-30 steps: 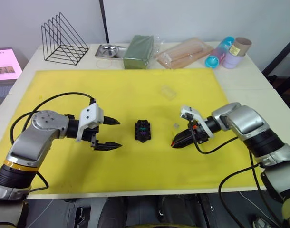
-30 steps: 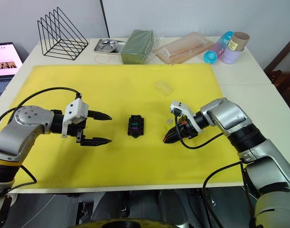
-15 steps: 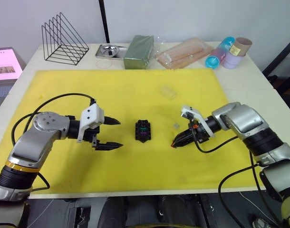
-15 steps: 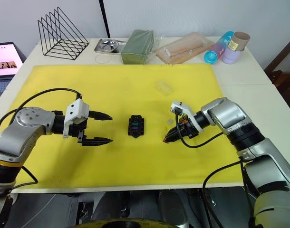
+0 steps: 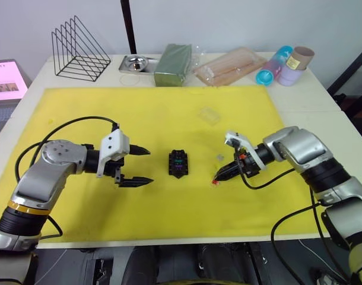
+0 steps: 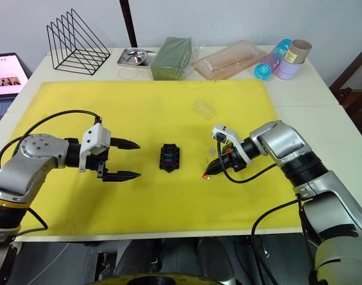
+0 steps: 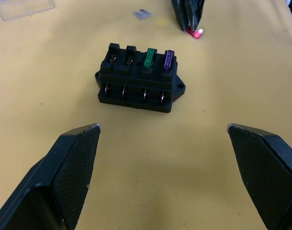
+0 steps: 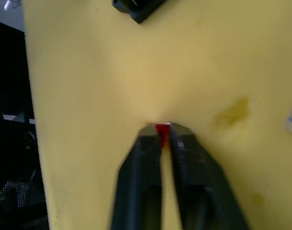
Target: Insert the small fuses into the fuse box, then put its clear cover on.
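While the red fuse (image 8: 161, 132) is pinched between the nearly closed fingers of the right gripper (image 5: 219, 178), low over the yellow mat (image 5: 169, 113), the third insertion is judged to be in hand. The fuse box (image 7: 137, 78) lies well apart toward the robot's left, between the two grippers, so a carry across the mat is called for next, followed by a careful alignment of the red fuse over one of the open slots and a straight push down. In the left wrist view four top slots are counted on the box: two are filled, by the green fuse (image 7: 148, 58) and the purple fuse (image 7: 168, 60), and two stand empty. One pale grey fuse (image 5: 219, 157) is seen lying loose on the mat just beside the right gripper. One clear cover (image 5: 209, 115) rests farther back on the mat, apart from the box and not yet fitted. The left gripper (image 5: 137, 167) is held spread wide and empty, near the box's left side. Four fuses, one box and one cover are thus counted.
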Controlling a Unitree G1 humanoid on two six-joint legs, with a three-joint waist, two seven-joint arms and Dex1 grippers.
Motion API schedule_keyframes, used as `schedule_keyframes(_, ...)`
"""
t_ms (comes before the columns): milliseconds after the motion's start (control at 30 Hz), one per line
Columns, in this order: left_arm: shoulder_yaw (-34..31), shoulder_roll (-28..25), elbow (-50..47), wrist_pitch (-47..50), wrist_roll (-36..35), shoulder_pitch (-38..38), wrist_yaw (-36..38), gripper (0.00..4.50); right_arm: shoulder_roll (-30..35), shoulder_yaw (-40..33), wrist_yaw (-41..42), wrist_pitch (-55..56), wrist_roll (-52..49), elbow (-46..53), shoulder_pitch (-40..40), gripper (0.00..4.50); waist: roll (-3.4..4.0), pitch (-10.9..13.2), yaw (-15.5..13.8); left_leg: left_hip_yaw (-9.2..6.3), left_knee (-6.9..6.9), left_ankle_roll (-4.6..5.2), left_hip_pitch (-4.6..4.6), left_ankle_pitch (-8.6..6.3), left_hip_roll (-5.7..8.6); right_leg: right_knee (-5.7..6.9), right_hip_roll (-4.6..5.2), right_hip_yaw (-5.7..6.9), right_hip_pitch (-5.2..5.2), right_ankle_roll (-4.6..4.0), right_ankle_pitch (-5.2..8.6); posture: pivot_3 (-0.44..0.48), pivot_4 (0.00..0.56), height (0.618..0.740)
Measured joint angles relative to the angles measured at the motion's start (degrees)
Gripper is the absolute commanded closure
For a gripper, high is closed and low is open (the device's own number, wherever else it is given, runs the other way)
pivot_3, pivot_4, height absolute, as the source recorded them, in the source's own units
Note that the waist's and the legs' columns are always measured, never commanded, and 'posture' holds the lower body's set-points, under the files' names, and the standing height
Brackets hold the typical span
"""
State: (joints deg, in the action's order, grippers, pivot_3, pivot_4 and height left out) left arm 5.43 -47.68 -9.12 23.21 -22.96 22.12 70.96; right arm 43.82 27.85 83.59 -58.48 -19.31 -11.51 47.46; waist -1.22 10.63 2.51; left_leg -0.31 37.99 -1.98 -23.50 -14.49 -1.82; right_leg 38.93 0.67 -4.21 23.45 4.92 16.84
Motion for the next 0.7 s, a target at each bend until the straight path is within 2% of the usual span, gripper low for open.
schedule_keyframes(333,0.01,0.02,0.31,-0.35,0.34,0.01,0.04,0.00,0.17,0.00,0.04,-0.11,0.00,0.26,-0.03,4.48,0.01,0.00,-0.01,0.00,0.00,0.00,0.00,0.00,0.00,0.00,0.01,0.00,0.00,0.00,0.00,0.000,0.150,0.740)
schedule_keyframes(433,0.03,0.12,0.68,-1.04,0.53,0.04,0.13,0.00,2.31,-0.46,0.00,-1.51,-0.84,3.49,-0.67,4.48,0.04,0.03,-0.14,-0.02,0.00,0.00,0.00,0.00,0.00,0.00,0.03,0.00,0.00,0.00,0.00,0.000,0.150,0.740)
schedule_keyframes(700,0.05,0.17,1.31,-1.30,1.02,0.07,0.46,0.00,6.00,-6.98,-3.94,-4.04,-3.99,10.94,-8.26,4.48,0.04,0.02,-0.12,0.00,0.00,0.00,0.00,0.00,0.01,0.00,0.02,0.00,0.00,0.00,0.00,0.000,0.150,0.740)
